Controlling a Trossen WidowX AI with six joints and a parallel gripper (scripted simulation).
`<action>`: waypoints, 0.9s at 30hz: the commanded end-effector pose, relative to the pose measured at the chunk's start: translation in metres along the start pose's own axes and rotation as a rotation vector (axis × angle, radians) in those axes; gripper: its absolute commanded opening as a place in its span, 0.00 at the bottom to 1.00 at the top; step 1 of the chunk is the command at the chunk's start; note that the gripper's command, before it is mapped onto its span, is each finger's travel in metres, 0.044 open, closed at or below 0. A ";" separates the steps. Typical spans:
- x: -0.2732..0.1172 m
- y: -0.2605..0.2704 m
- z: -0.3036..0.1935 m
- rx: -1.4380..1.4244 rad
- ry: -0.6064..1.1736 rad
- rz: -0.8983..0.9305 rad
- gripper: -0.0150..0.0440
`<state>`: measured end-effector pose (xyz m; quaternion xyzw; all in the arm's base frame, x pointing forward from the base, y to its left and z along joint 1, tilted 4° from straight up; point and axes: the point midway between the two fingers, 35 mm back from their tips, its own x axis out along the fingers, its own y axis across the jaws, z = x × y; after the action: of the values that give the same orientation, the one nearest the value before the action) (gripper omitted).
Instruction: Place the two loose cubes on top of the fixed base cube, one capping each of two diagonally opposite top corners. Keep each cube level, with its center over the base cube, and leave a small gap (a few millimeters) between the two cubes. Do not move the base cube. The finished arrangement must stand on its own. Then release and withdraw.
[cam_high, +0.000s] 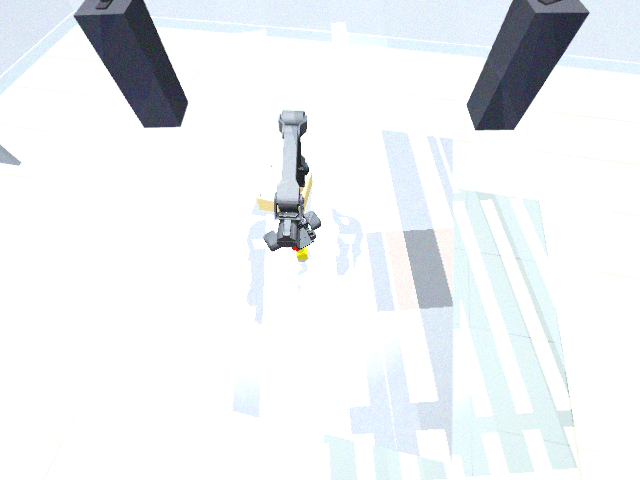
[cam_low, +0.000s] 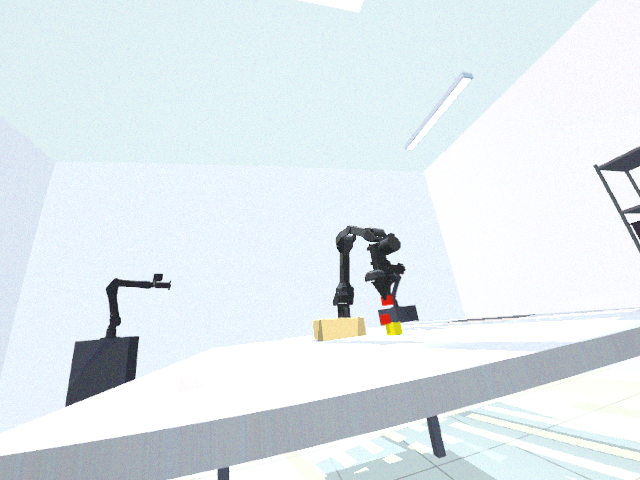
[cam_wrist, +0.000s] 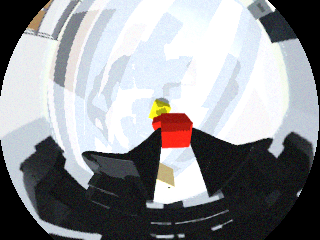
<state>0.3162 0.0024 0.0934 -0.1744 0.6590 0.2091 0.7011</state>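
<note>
The yellow base cube (cam_high: 302, 254) (cam_low: 393, 328) (cam_wrist: 159, 108) stands on the table. One red cube (cam_low: 385, 318) (cam_wrist: 156, 122) sits on its top, offset toward one corner; it is mostly hidden in the wrist view. My gripper (cam_low: 386, 297) (cam_wrist: 174, 130) is shut on the other red cube (cam_low: 386, 300) (cam_wrist: 176, 131) and holds it in the air. In the exterior view a gap shows between the held cube and the cubes below. In the top view the arm hides the fingers, and only a sliver of red shows beside the yellow cube.
A tan block (cam_high: 266, 204) (cam_low: 338, 329) (cam_wrist: 166, 175) is at the foot of my arm. Dark pedestals (cam_high: 139, 67) (cam_high: 527, 67) stand at the back in the top view. Another arm on a pedestal (cam_low: 100, 366) is at the left in the exterior view. Light and shadow patches cross the table.
</note>
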 end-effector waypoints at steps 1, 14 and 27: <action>0.001 0.012 0.006 -0.147 -0.001 0.000 0.43; 0.003 0.028 0.014 -0.344 -0.005 0.004 0.43; 0.031 0.028 0.011 -0.300 -0.030 0.028 0.43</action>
<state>0.3128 0.0338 0.0670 -0.2699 0.6128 0.3181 0.6712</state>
